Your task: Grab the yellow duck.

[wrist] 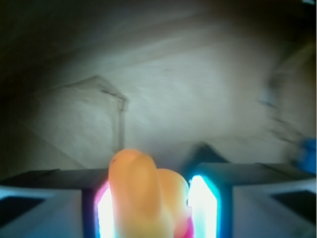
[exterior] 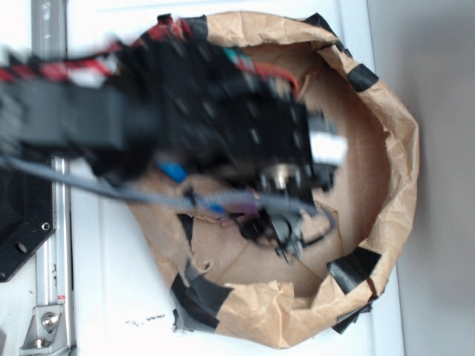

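Yellow duck: rounded, orange-yellow, blurred; clamped between pincer fingers.

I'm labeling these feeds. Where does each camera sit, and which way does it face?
Exterior: overhead, looking down on the brown paper bin, the blurred black arm covering its middle.
Wrist: mounted on the claw, facing the bin's floor; both fingers flank the yellow duck.
Shared: the brown bin interior.

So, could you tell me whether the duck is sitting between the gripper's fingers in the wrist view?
Yes, the yellow duck fills the gap between the two fingers.
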{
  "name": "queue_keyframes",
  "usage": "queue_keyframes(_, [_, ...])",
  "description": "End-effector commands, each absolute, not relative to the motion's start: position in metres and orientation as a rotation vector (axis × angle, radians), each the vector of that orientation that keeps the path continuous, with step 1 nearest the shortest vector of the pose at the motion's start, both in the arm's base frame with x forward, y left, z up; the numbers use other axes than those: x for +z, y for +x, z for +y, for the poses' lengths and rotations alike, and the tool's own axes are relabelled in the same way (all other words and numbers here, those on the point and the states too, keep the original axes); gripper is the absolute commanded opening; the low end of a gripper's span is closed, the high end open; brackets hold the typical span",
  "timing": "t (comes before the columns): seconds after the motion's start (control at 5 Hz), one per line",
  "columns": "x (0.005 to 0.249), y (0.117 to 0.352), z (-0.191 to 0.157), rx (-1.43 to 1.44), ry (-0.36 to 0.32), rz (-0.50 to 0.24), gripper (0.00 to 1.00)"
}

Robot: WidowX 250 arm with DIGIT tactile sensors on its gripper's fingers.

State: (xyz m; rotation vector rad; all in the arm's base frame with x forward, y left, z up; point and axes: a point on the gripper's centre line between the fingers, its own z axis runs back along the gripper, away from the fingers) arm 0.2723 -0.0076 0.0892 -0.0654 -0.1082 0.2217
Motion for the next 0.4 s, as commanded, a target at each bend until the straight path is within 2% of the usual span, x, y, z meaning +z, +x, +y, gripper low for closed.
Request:
queue_keyframes(0.0, [0.1478, 0.2716, 0.0097, 0.197, -0.112, -0.236, 0.0])
queue_keyframes(0.2, [0.1417, 0.2752, 0.0003, 0.194, -0.06, -0.212, 0.0])
